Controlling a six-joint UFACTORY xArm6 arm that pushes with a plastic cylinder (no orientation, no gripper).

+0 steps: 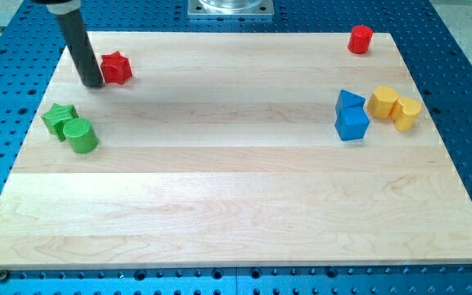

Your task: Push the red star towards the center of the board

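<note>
The red star (116, 67) lies near the board's top left corner. My tip (93, 83) rests on the board just left of the star, touching or almost touching its left side. The dark rod rises from the tip up towards the view's top left. The board's centre lies far to the right and below the star.
A green star (58, 118) and a green cylinder (81, 135) sit together at the left edge below my tip. A red cylinder (360, 38) stands at the top right. Two blue blocks (351, 115) and two yellow blocks (394, 106) cluster at the right. The wooden board (236, 205) lies on a blue perforated table.
</note>
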